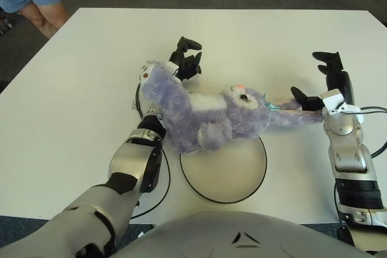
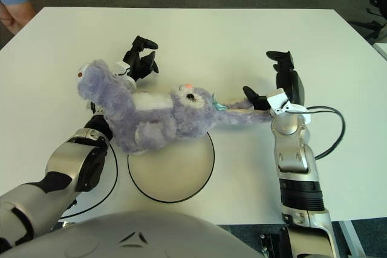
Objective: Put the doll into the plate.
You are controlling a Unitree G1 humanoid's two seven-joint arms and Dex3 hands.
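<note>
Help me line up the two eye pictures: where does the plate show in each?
Left eye view: the plate sits low, just right of centre, under the doll.
Right eye view: the plate sits low, left of centre.
Shared landmark: the doll's pink nose, above the plate.

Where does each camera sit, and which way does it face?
Left eye view: on the head, looking forward and down at the white table; shows the left robot hand beside the doll, plus the right robot hand.
Right eye view: same head, slightly to the right; same arms.
Both share doll, plate, table.
</note>
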